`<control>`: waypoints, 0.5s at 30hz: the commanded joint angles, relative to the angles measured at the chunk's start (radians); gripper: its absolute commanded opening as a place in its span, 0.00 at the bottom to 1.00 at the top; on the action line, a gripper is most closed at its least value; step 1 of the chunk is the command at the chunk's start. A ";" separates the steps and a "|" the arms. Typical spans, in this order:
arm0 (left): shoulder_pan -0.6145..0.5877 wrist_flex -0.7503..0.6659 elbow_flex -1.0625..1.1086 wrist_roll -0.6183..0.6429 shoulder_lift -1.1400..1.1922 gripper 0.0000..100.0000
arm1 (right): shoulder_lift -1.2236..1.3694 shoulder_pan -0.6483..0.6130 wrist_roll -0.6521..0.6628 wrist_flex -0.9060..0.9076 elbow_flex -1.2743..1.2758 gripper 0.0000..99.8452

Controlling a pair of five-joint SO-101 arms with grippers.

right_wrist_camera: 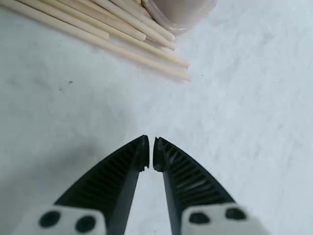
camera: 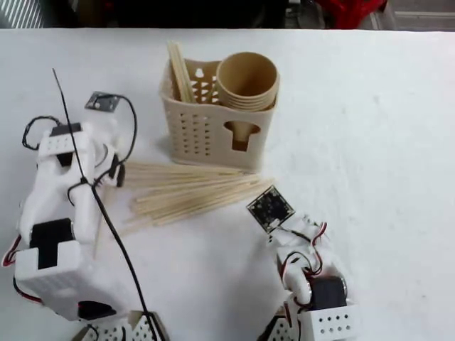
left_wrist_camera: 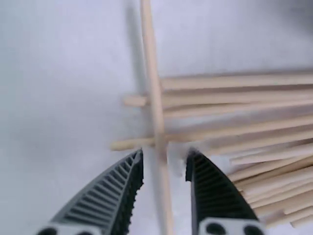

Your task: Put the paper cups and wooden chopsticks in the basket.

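Observation:
A cream basket (camera: 213,131) stands at the table's middle back, holding stacked paper cups (camera: 247,78) and a few wooden chopsticks (camera: 179,67). A loose pile of chopsticks (camera: 192,192) lies fanned on the table in front of it. My left gripper (camera: 114,174) is at the pile's left end. Seen from its wrist, the left gripper (left_wrist_camera: 164,156) is open, and a single chopstick (left_wrist_camera: 154,98) that crosses the others runs between its fingers. My right gripper (right_wrist_camera: 148,147) is shut on nothing, low over bare table short of the pile's right tips (right_wrist_camera: 161,56).
The right arm (camera: 313,284) sits at the front right, its wrist camera board (camera: 270,208) close to the chopstick tips. A black cable (camera: 92,185) runs across the left arm. The basket's base (right_wrist_camera: 181,10) is beyond the right gripper. White table stretches to the right.

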 commanded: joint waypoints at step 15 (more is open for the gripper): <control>-0.010 -0.040 0.078 -0.006 -0.007 0.03 | -0.007 0.012 0.012 -0.016 0.008 0.04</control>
